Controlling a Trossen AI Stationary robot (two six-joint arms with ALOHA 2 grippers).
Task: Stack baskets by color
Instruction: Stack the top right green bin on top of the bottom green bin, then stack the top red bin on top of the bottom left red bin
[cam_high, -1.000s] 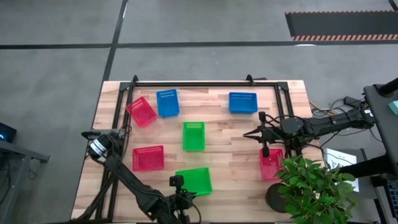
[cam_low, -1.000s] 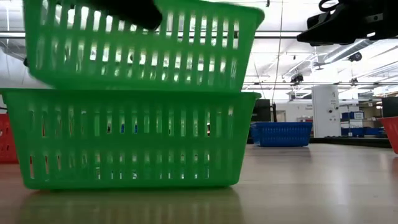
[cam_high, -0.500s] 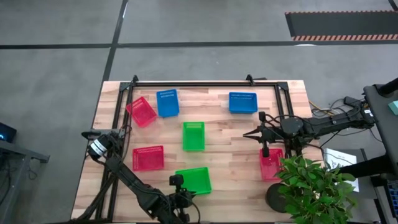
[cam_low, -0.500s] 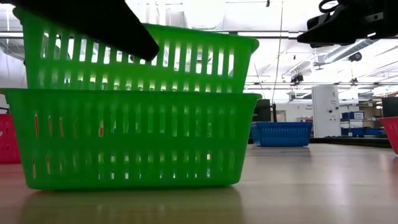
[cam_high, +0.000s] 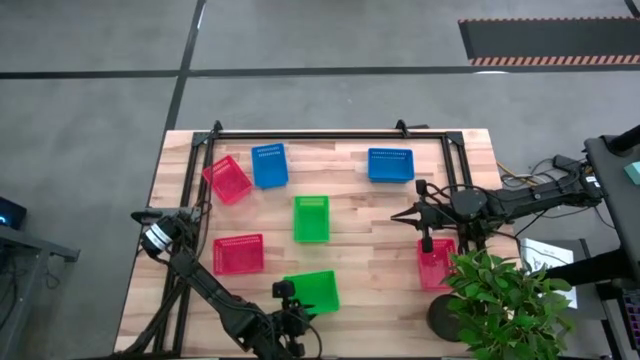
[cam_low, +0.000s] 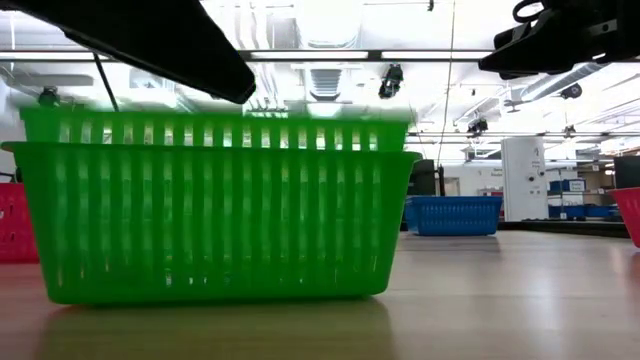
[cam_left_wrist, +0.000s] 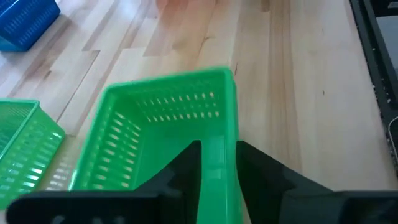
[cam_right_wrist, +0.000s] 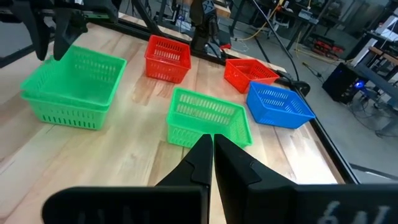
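Note:
Two green baskets (cam_high: 311, 291) sit nested at the table's near middle, the upper one's rim (cam_low: 210, 122) showing just above the lower one's (cam_low: 210, 215). My left gripper (cam_left_wrist: 219, 165) is open at their near left corner. Its fingers stand on either side of the upper basket's near wall (cam_left_wrist: 222, 124). A third green basket (cam_high: 311, 218) rests on its base mid-table. My right gripper (cam_right_wrist: 211, 144) hangs shut and empty above the table's right part (cam_high: 400, 214).
Red baskets stand at far left (cam_high: 227, 179), near left (cam_high: 238, 254) and near right (cam_high: 437, 262). Blue baskets stand at the back (cam_high: 269, 165) (cam_high: 390, 164). A potted plant (cam_high: 505, 300) overhangs the near right corner. Bare wood lies right of the green stack.
My left gripper has brought the upper green basket down from a tilt above the lower one until it sat level and partly inside. The basket has then dropped out of the gripper's hold and deep into the lower basket. The lower basket has stayed in place.

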